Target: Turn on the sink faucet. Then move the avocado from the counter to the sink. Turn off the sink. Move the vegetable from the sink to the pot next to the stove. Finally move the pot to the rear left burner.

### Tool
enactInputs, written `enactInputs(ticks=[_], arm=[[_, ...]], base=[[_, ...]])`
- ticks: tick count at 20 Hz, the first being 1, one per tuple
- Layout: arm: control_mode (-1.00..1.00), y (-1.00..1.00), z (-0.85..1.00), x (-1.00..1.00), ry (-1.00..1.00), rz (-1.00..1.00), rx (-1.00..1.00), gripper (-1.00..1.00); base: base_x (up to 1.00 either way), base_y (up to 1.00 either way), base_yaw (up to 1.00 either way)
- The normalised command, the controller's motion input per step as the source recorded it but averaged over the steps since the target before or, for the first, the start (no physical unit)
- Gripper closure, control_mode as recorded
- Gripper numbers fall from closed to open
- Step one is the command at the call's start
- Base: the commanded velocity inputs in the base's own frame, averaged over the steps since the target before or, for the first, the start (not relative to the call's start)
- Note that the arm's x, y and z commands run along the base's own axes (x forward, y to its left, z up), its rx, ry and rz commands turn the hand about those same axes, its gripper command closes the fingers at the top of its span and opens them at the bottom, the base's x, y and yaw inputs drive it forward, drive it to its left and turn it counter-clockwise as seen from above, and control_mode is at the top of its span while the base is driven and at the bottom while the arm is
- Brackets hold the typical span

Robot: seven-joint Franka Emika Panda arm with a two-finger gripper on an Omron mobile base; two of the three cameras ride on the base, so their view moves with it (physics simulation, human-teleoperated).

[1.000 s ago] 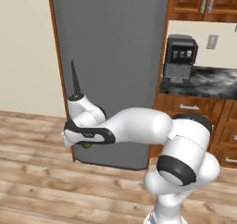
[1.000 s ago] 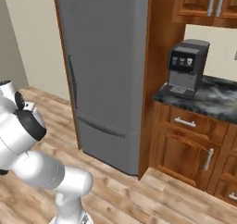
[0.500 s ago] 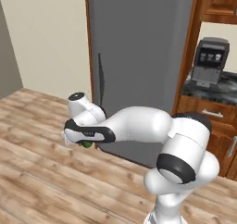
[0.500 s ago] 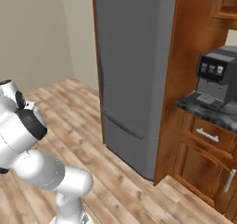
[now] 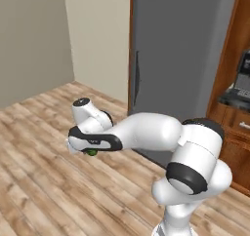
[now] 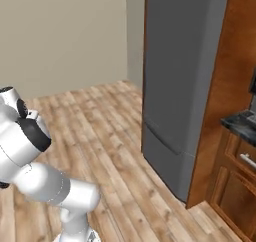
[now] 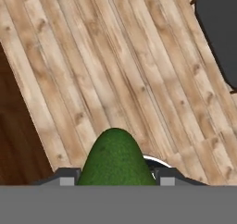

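Observation:
A dark green avocado (image 7: 115,156) sits between the two dark fingertips of my gripper (image 7: 115,179) in the hand view, with wooden floor planks beyond it. In the left base view the arm is folded out to the left at mid height. There the gripper (image 5: 91,152) points down over the floor, and the avocado (image 5: 91,152) shows as a small green lump under the hand. The jaws are closed on its sides.
A tall grey fridge (image 5: 185,59) stands ahead, also seen from the right (image 6: 175,86). Brown wooden cabinets (image 6: 235,76) and a dark counter (image 6: 241,121) with a coffee machine (image 5: 242,79) lie to its right. Beige walls and open wooden floor (image 5: 39,181) lie to the left.
The whole scene has slid to the right in both base views, so the base has turned left. The arm holds the same pose with the avocado still gripped.

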Motion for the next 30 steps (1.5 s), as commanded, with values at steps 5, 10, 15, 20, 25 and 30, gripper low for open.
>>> enactInputs(ticks=[5,10,15,20,25,30], arm=[[1.0,0.0,0.0,0.0,0.0,0.0,0.0,1.0],[1.0,0.0,0.0,0.0,0.0,0.0,0.0,1.0],[1.0,0.0,0.0,0.0,0.0,0.0,0.0,1.0],[1.0,0.0,0.0,0.0,0.0,0.0,0.0,1.0],[1.0,0.0,0.0,0.0,0.0,0.0,0.0,1.0],[1.0,0.0,0.0,0.0,0.0,0.0,0.0,1.0]], base=[[-0.24,-0.63,0.46],[-0.26,-0.81,0.45],[-0.27,-0.82,0.44],[-0.31,-0.74,0.45],[-0.36,-0.76,0.43],[-0.4,-0.66,0.41]])
